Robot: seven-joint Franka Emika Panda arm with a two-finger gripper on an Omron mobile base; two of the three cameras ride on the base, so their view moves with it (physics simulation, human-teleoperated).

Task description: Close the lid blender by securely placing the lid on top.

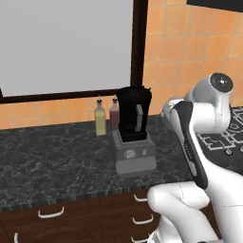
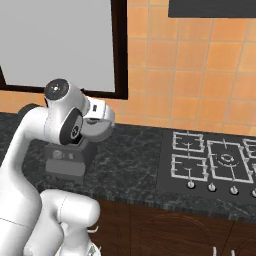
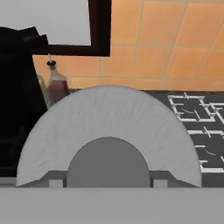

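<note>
Hand view: the round light-grey lid with raised centre knob [image 3: 109, 131] sits right at the gripper [image 3: 108, 183], face-on to the cam. Finger tips [image 3: 56, 178] show as small grey tabs at either side of the knob, so I judge the gripper pinches the lid by its knob, w/ jaws pressed in against it; actual contact can't be confirmed.

Key relation: the tall black tapered blender jar on its boxy grey motor base [image 1: 133, 124] lies at approx 9 o'clock from the held lid in hand view, its dark bulk along the left edge w/ the jar rim up around 10 o'clock. Lid is beside the jar, apart from it, not over the mouth. Jar's long axis is upright; the lid's disc looks turned on edge relative to that, facing the cam rather than lying flat. Judgement: next move needs a shift toward 9 o'clock, a lift above the rim, and a turn so the lid lies flat over the opening.

Left base view: blender stands on the dark marbled counter [image 1: 52, 156], jar mouth open, no cap on it. Arm's elbow is at 3 o'clock of it.

Counts: 1 lid, 1 blender, 1 arm. 2 slim glass bottles, yellow [image 1: 100, 119] and reddish [image 1: 114, 114], just behind the blender at its 10 o'clock. 1 gas hob [image 2: 212, 162] w/ a row of knobs, well apart.
</note>
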